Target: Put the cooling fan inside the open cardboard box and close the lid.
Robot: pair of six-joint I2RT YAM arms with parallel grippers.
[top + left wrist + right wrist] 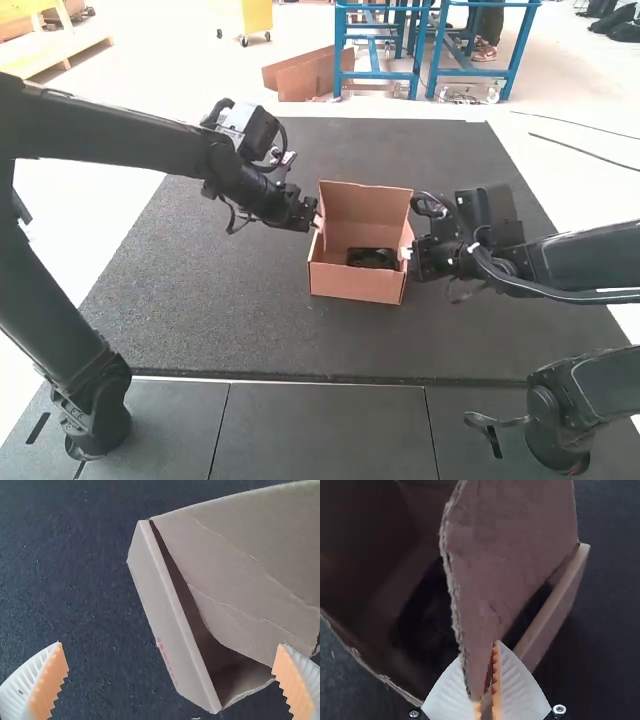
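L arm stretched low across the mat (200,280), L gripper (308,214) jaws spread wide, cardboard box (355,282) corner edge just ahead of them. R gripper (415,258) clamped on side flap (510,565), thin, torn-edged, between ribbed white fingers w/ orange pads (495,660). Cooling fan (368,258), dark, inside box just beyond R jaws. Rough black mat all round.

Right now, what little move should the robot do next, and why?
Probably the right jaws should open and let go of the side flap they pinch. The fan already lies in the box, the lid stands upright, and the left jaws hang open beside the box.
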